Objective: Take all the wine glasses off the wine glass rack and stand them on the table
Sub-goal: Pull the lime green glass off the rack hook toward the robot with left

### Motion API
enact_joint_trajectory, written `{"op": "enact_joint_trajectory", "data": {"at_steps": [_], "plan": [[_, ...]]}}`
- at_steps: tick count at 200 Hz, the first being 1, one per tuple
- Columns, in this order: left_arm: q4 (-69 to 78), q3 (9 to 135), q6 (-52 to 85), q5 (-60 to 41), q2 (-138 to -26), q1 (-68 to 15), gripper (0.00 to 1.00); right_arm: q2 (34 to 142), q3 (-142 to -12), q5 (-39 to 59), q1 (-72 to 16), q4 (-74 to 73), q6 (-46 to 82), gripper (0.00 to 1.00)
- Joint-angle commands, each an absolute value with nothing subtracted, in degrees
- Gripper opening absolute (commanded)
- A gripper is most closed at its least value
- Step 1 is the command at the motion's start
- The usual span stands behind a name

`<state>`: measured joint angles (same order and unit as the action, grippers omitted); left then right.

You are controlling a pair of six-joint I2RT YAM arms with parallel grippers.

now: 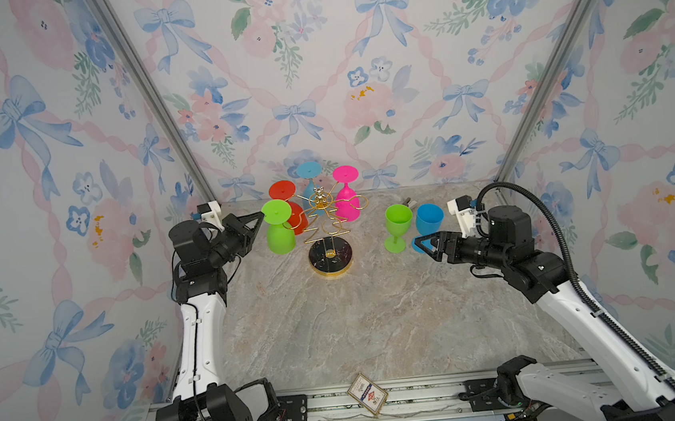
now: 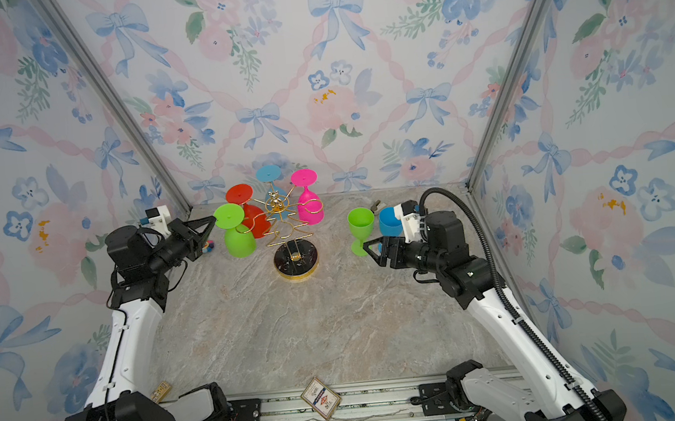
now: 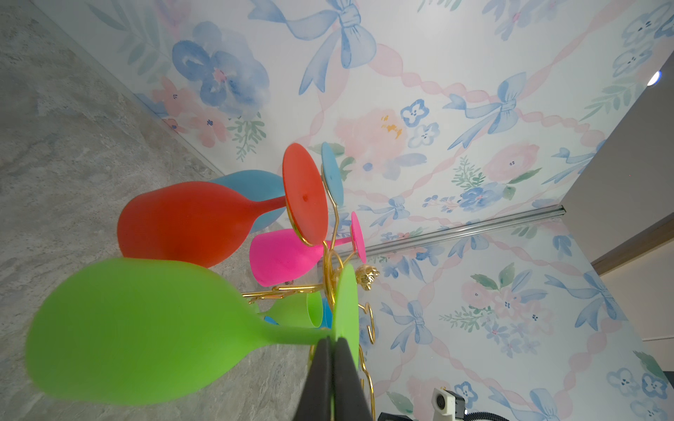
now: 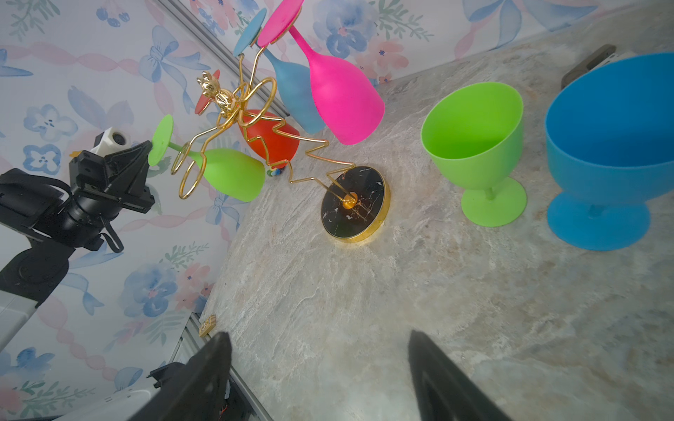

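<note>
**A:** so the left gripper (image 1: 260,217) is pressed together at the foot rim of the green wine glass (image 1: 280,237), which hangs upside down on the wine glass rack (image 1: 330,257). the right gripper (image 4: 319,335) sits spread, empty.

**B:** looks like a weak hold. A sideways yank could snag the loop and tip the rack.

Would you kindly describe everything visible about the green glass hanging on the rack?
The hanging green glass looks like matte opaque plastic: rounded bowl, thin stem, flat round foot. It hangs upside down from a loop of the gold rack, on the left arm's side. The left gripper's shut fingers seem to pinch the foot's rim.
</note>
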<state>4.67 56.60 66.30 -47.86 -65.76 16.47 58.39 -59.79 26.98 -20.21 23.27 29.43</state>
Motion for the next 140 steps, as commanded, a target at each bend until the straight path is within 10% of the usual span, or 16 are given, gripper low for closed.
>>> {"op": "enact_joint_trajectory", "data": {"at_steps": [1, 140], "plan": [[6.3, 55.25, 66.79, -48.65, -63.17, 18.03, 0.0, 57.66, -59.0, 26.81, -19.77, 22.5, 29.71, 0.79], [2.42, 46.76, 65.68, -53.47, -49.56, 20.94, 0.0, 58.86, -59.06, 27.24, -19.95, 22.17, 30.55, 0.79]]}}
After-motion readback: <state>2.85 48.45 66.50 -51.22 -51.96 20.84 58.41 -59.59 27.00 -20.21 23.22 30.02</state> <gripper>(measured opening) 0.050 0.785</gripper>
